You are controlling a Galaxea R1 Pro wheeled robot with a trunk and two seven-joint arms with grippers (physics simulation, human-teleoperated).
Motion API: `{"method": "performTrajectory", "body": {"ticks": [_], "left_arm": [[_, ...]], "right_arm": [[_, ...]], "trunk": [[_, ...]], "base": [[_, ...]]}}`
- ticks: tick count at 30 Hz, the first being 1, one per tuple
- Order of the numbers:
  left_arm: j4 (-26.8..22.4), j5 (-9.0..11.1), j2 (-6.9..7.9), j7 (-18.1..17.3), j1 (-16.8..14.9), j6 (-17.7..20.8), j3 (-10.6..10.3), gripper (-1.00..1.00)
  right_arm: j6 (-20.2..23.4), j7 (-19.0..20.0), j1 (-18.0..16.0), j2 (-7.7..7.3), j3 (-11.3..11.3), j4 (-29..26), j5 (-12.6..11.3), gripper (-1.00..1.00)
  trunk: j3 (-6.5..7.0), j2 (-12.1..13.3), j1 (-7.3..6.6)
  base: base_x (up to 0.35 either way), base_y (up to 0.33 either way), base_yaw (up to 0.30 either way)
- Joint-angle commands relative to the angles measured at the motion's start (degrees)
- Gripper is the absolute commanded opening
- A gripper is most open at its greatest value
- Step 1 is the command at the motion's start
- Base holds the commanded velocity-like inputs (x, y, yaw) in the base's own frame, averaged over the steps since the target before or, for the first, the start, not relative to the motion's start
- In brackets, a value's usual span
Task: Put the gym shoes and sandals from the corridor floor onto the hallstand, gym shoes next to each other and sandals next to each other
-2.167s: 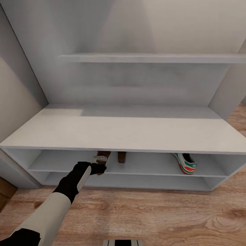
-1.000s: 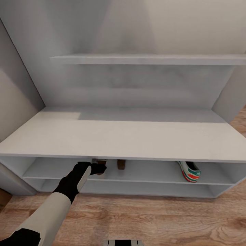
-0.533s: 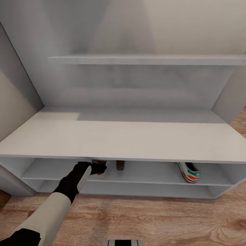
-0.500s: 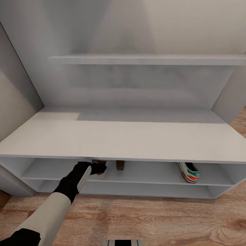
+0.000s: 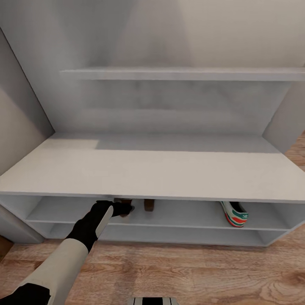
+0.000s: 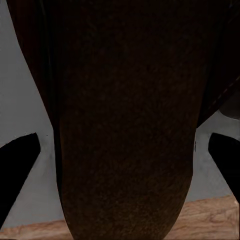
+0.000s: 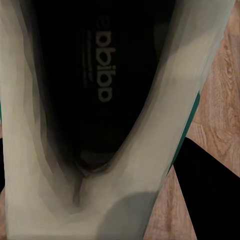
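Reaching with the left pincer (image 5: 127,208) into the upper open compartment of the hallstand (image 5: 152,176), just under the bench front edge. Having released a brown sandal (image 6: 125,125) there, by the look of it: sole lying between the two dark fingers (image 6: 17,170), clear of both, long axis running along the pincer and into the shelf. Lying just beside it, toward the gym shoe (image 5: 235,212), the second sandal (image 5: 149,205), close but apart. Resting well apart along the same shelf, that gym shoe, heel outward. Gripping the other gym shoe (image 7: 115,125) in the right pincer, apparently, above the corridor floor (image 7: 220,105), opening facing the camera. Judging the next move: backing the open left pincer out of the shelf.
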Motion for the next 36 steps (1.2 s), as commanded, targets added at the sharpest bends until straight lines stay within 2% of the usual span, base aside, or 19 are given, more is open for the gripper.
{"method": "performTrajectory", "body": {"ticks": [1,23,36], "left_arm": [[-0.05,0.08,0.01,-0.01,-0.02,0.25,-0.03,1.0],[-0.05,0.08,0.01,-0.01,-0.02,0.17,-0.04,1.0],[-0.05,0.08,0.01,-0.01,-0.02,0.17,-0.04,1.0]], "right_arm": [[0.34,0.18,-0.07,0.0,-0.04,-0.05,0.6,-1.0],[0.34,0.18,-0.07,0.0,-0.03,-0.05,0.6,-1.0],[0.34,0.18,-0.07,0.01,-0.06,-0.11,0.6,-1.0]], "trunk": [[-0.05,-0.02,-0.01],[-0.05,-0.02,-0.01],[-0.05,-0.02,-0.01]], "base": [[0.0,0.0,0.0],[-0.005,0.0,0.0],[-0.312,0.0,0.0]]}}
